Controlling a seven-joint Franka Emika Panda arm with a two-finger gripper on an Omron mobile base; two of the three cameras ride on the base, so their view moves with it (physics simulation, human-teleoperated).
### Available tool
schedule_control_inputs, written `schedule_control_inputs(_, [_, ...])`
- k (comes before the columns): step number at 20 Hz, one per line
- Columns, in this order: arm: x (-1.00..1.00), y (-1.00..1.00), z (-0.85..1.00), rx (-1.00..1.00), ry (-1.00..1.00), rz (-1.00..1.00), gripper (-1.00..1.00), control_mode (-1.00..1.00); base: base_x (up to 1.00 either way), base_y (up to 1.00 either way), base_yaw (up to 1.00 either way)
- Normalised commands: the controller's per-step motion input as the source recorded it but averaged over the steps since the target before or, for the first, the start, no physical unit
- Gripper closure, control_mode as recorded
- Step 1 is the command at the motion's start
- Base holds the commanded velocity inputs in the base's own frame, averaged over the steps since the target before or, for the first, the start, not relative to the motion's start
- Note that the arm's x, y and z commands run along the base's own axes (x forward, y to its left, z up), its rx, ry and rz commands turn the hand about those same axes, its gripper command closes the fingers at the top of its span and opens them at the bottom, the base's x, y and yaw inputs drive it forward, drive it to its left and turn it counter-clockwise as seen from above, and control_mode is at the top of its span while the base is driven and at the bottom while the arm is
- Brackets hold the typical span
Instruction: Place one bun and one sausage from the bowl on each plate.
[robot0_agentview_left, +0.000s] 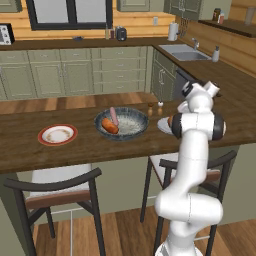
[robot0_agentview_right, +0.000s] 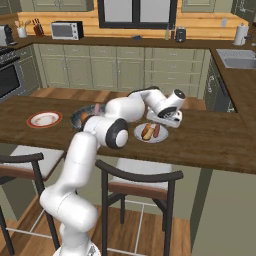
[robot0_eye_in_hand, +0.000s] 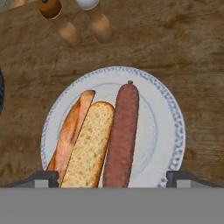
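Hovering wide-jawed over the white plate (robot0_eye_in_hand: 168, 131), the gripper (robot0_eye_in_hand: 113, 178) cuts off bun (robot0_eye_in_hand: 89, 146) and sausage (robot0_eye_in_hand: 122, 131) ends.

bowl (robot0_agentview_left: 134, 131): wide, shallow, dark blue-grey outside, pale speckled inside; upright mid-desk.
orange-brown bun (robot0_agentview_left: 109, 126): rounded, lying inside bowl, left part.
pink sausage (robot0_agentview_left: 113, 115): thin, leaning on bowl's far inner wall, just behind orange-brown bun.
red-rimmed plate (robot0_agentview_left: 47, 140): cream centre, flat on desk, well left of bowl.
white plate (robot0_eye_in_hand: 168, 131): flat on desk, right of bowl.
tan bun (robot0_eye_in_hand: 89, 146): long, split with paler stripe, lying on white plate.
reddish-brown sausage (robot0_eye_in_hand: 122, 131): lying lengthwise on white plate, touching tan bun's side.
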Motion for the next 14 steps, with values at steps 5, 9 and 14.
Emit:
schedule_control_inputs(5, [-1.00,0.41,0.63,0.00,-0.02,0.00,-1.00,-1.00,0.00,0.00,0.00])
schedule_control_inputs(9, [-0.85,0.57,0.73,0.00,0.00,0.00,-1.00,-1.00,0.00,0.00,0.00])
schedule_control_inputs(14, [-0.80,0.53,0.62,0.00,0.00,0.00,-1.00,-1.00,0.00,0.00,0.00])
